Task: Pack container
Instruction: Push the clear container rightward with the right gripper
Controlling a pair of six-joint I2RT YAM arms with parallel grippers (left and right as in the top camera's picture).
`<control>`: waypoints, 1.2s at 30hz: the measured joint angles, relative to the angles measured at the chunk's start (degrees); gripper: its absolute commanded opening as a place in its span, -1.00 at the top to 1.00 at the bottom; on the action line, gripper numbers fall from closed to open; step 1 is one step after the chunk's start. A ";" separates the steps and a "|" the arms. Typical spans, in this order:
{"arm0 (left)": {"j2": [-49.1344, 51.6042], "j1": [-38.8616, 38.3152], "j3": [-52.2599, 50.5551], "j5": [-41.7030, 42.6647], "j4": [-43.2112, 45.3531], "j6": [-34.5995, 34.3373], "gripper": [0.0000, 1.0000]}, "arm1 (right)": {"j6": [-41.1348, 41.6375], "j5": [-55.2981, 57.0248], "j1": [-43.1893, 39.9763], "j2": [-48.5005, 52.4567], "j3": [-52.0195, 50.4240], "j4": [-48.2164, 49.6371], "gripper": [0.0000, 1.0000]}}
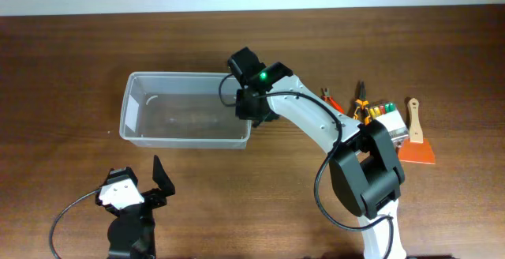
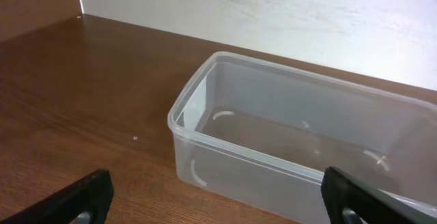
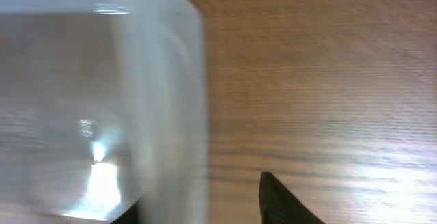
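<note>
Right claw [image 1: 251, 107] closing over one end of the container [image 1: 177, 141]; left claw [image 2: 215, 183] released, facing its long side

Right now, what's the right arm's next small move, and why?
Probably close the right claw on the container's right wall. The container looks empty, the claw is closing at its right end with the wall between its fingers, and the tools lie on the table further right.
</note>
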 measured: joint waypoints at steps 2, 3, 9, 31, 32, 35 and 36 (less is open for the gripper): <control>0.00 0.00 0.00 0.00 0.00 0.00 -0.99 | 0.04 0.66 -0.33 0.00 0.00 -2.19 0.30; 0.00 0.00 0.00 0.00 0.00 0.00 -0.98 | 0.02 1.03 -0.63 0.00 0.00 -3.41 0.34; 0.00 0.00 0.00 0.00 0.00 0.00 -0.98 | -4.11 2.19 -5.97 0.00 0.00 -8.15 0.37; 0.00 0.00 0.00 0.00 0.00 0.00 -0.98 | -14.82 3.30 -13.38 -3.63 2.14 -9.27 -0.97; 0.00 0.00 0.00 0.00 0.00 0.00 -0.99 | -15.52 3.30 -13.81 -4.85 2.95 -9.01 -0.97; 0.00 0.00 0.00 0.00 0.00 0.00 -0.99 | -17.49 4.44 -17.40 -11.02 6.34 -8.72 -0.97; 0.00 0.00 0.00 0.00 0.00 0.00 -0.98 | -18.36 5.42 -19.45 -13.40 7.19 -8.59 -0.97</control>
